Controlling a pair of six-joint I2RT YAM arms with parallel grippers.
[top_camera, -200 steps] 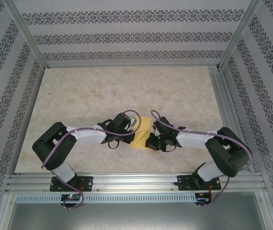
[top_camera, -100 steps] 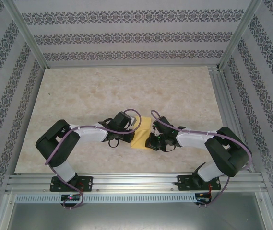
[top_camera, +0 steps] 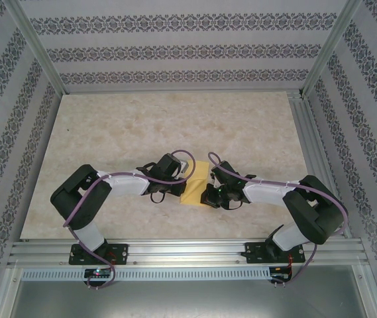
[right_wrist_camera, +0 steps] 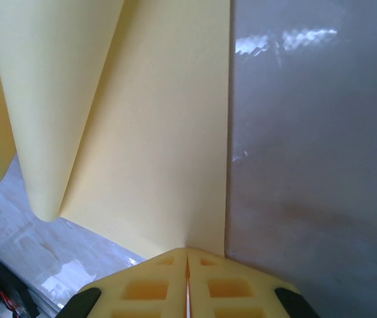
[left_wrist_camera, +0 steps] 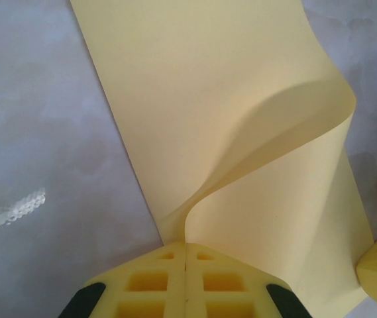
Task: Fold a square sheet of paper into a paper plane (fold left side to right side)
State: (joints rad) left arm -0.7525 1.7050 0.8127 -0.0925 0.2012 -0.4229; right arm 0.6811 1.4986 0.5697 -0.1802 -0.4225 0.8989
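Left gripper [left_wrist_camera: 186, 246] pinched shut on the near left edge of the thin yellow-orange square sheet of paper [left_wrist_camera: 208, 79]; right gripper [right_wrist_camera: 187, 252] clamped on its near right edge.
I hold the left side up off the marbled beige tabletop [top_camera: 142, 126] so it arches in a soft curl toward the right, as the left-to-right fold needs. My right grip, I judge, anchors the flat side against sliding. The sheet sits between my two wrists, near the table's front. From above it reads as a narrow strip, with its long axis running from my bases toward the far wall and leaning slightly right. No crease looks pressed yet.
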